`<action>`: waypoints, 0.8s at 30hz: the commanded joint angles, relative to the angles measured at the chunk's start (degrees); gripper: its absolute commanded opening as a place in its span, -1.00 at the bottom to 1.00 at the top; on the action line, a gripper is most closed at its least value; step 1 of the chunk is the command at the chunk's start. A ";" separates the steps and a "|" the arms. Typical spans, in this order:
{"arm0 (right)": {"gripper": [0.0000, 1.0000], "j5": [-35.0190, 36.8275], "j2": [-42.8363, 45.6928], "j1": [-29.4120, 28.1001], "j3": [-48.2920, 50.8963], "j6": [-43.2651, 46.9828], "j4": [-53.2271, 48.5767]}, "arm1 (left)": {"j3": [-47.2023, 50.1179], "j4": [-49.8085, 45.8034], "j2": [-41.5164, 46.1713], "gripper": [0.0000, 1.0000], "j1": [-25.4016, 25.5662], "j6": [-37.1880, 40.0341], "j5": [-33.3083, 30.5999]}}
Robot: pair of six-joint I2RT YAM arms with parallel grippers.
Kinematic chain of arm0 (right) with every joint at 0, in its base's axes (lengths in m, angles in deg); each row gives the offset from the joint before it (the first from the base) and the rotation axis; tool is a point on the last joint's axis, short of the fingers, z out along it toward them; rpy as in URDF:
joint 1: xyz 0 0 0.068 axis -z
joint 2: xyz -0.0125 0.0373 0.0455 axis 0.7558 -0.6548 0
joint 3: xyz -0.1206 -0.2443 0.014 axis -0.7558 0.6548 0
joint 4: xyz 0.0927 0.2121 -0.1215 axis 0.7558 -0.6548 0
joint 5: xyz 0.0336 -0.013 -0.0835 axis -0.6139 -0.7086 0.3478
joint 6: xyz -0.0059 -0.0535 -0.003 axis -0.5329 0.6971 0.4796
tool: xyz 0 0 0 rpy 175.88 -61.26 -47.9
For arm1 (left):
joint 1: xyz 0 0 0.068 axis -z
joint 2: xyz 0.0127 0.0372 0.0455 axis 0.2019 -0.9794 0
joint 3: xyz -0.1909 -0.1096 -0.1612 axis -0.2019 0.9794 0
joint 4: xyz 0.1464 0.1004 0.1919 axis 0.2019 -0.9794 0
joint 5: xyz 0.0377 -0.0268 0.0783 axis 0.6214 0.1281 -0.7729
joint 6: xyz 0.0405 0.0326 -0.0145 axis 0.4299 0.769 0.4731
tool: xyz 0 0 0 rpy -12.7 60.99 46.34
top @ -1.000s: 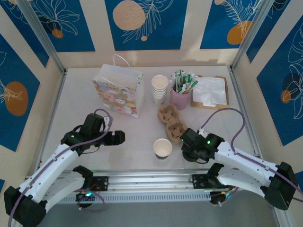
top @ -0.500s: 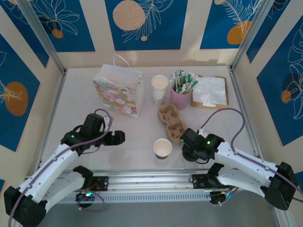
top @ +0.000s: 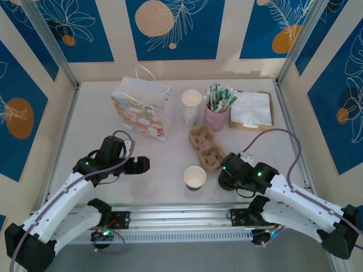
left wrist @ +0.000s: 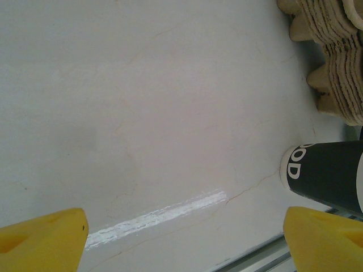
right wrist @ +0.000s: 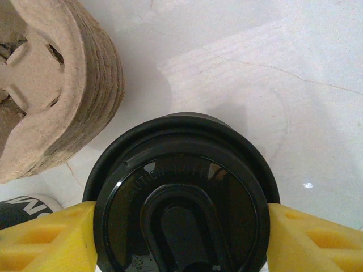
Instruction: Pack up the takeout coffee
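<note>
I am spreading my left gripper (top: 142, 165) wide and holding nothing in it. Its yellow fingertips (left wrist: 42, 238) are hanging over bare white table (top: 96, 130), pointing toward the open paper cup (top: 194, 177). From the left wrist, that dark-sleeved cup (left wrist: 323, 175) is showing at the right edge, standing upright on the table between my two grippers.

My right gripper (top: 228, 177) is sitting just to the right of the cup. I am pressing its two yellow fingers (right wrist: 48, 238) against opposite sides of the black lid (right wrist: 181, 170), so the jaws are set about a lid's width apart and gripping its rim. Whether the lid is resting on the table or lifted off it, I cannot quite tell from this close view. The cup's lower side is peeking in at the lower left there.

The stack of brown pulp cup carriers (top: 205, 147) is lying just behind the cup and the lid. Farther back are standing the patterned gift bag (top: 142, 110), a stack of white cups (top: 191, 106), a pink holder of sachets (top: 216, 116) and napkins on a wooden tray (top: 252, 109).
</note>
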 commanded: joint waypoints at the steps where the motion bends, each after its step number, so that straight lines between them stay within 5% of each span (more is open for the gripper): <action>1: 0.36 1.78 -0.18 0.28 -1.31 0.48 -1.61 | -0.51 -0.25 -0.31 0.78 0.47 0.14 -1.05; 9: 0.36 -3.03 -0.74 1.19 -1.12 1.13 2.30 | -0.51 -0.26 -0.45 0.78 0.47 0.14 -1.05; 13: 0.35 4.28 -6.00 1.30 -5.17 -3.42 -8.64 | -0.51 -0.24 -0.31 0.78 0.47 0.14 -1.05; 17: 0.36 -2.52 -4.20 1.72 -3.28 1.79 0.37 | -0.52 -0.25 -0.40 0.78 0.47 0.23 -1.05; 21: 0.30 3.40 -6.33 1.69 -5.58 -0.47 -5.64 | -0.60 -0.44 -0.40 0.78 0.47 0.21 -1.06; 24: 0.30 -3.45 -4.45 3.49 -3.35 2.90 1.19 | -0.51 -0.23 -0.39 0.78 0.47 0.28 -1.31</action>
